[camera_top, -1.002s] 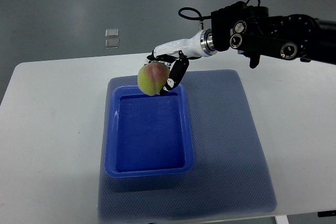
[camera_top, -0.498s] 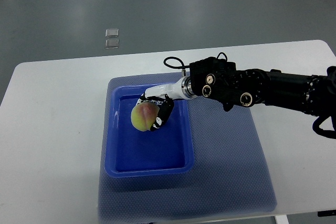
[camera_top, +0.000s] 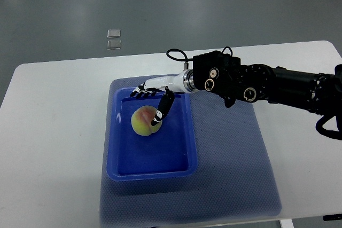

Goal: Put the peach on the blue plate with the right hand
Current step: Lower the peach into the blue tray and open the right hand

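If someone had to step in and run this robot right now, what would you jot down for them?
Right hand: over the far end of the blue plate, fingers spread open; its thumb lies against the peach's right side, but nothing is gripped.
Left hand: not in view.
Peach: lying inside the plate, in its far half.
The plate sits on a blue mat on the white table.
Done: the peach appears to be placed and let go.
Left: lift the right hand clear without nudging the peach, then draw the arm back to the right.
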